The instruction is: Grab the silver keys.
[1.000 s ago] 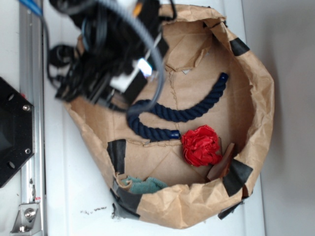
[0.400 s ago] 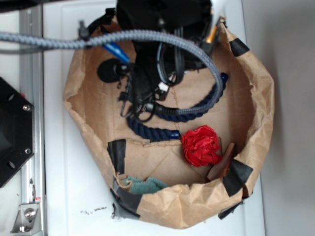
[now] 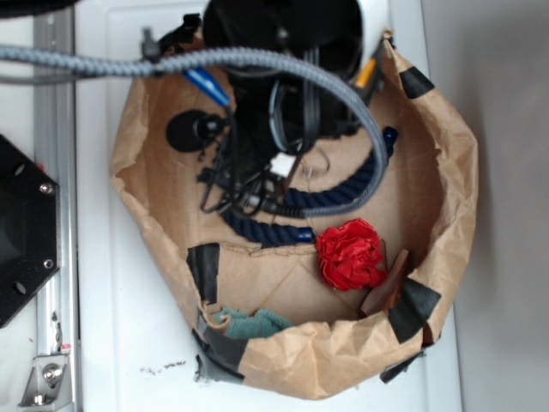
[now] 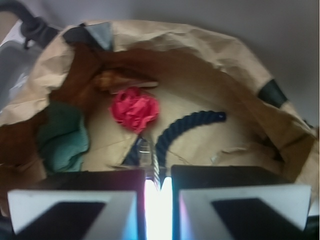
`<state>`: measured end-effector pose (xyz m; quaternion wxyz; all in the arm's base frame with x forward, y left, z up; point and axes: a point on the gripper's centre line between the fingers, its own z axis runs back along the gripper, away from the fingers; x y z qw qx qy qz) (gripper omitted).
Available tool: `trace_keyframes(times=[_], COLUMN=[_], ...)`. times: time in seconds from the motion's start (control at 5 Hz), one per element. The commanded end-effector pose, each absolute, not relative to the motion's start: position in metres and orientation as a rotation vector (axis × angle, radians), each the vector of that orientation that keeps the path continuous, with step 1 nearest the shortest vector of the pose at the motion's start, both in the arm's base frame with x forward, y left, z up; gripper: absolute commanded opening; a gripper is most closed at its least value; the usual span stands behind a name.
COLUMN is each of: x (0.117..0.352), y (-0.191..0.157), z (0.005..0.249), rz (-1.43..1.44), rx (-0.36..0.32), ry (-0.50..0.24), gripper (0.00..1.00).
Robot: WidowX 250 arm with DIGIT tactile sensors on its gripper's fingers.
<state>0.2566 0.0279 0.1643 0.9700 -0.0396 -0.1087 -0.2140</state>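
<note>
The silver keys (image 4: 155, 167) are being held clamped in the gripper (image 4: 158, 186), just ahead of which the navy rope (image 4: 186, 126) is lying; lifting is likely being called for next.

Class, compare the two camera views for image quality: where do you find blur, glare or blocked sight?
Exterior view: evenly lit and fairly sharp on the red flower and paper bag, but the dark arm hides the hand. Wrist view: soft overall; the navy rope looks hazy, the hand sits blurred up close, and a bright glare strip burns out the narrow gap where something thin and silvery shows.
</note>
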Motion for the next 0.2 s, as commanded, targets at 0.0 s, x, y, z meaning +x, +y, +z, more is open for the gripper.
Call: trace_keyframes(times=[0.0], x=[0.2545], y=[0.0248], z=[0.1774], rz=[-0.423], rx=[-0.056], ry=[-0.303], gripper=[0.00])
